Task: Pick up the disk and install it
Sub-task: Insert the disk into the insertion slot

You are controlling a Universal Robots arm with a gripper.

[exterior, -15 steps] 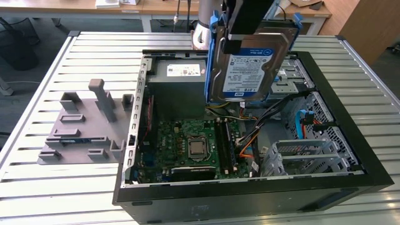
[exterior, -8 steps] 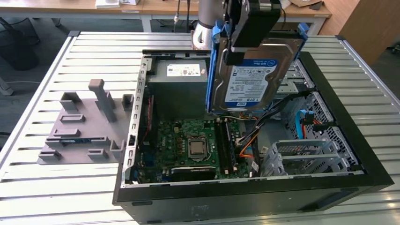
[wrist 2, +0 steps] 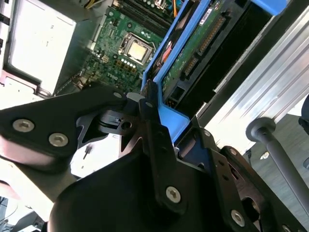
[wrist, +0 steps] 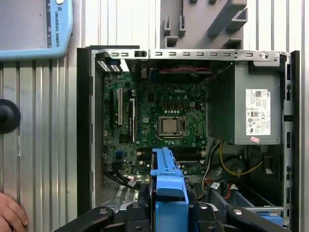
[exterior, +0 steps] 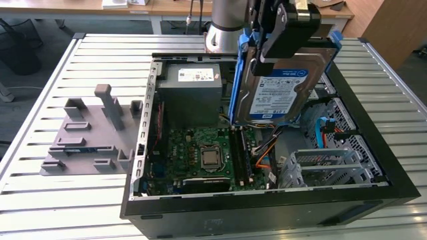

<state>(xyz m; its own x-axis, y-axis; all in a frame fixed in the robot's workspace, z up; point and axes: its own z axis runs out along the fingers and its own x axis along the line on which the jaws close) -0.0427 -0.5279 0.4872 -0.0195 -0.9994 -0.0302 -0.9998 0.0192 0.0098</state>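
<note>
The gripper [exterior: 272, 52] is clamped on the upper end of the disk [exterior: 283, 90], its black fingers [wrist 2: 150, 113] pinching the blue carrier frame from both sides. In the exterior view the disk hangs on edge, nearly upright and slightly tilted, in the upper middle of the frame. Its blue-and-white label faces the camera and the blue frame runs down its sides. In the second wrist view the green circuit-board underside of the disk [wrist 2: 193, 53] shows, and in the first wrist view the blue frame [wrist: 166, 179] pokes out ahead of the gripper [wrist: 169, 215].

The disk is held over the open computer case [exterior: 267, 200], above the gap between the motherboard [exterior: 200, 150] and the silver drive cage [exterior: 327, 167] toward the exterior view's right. I cannot tell whether its lower edge touches anything inside. The processor [exterior: 211, 158] sits bare in the middle of the motherboard, and the grey power supply [exterior: 193, 82] with a white sticker fills the far corner of the case.

The case lies on a slatted metal tabletop [exterior: 100, 55]. A grey plastic fixture [exterior: 87, 135] stands just beside the case, toward the exterior view's left. In the first wrist view a person's hand [wrist: 9, 215] rests on the tabletop, apart from the case
</note>
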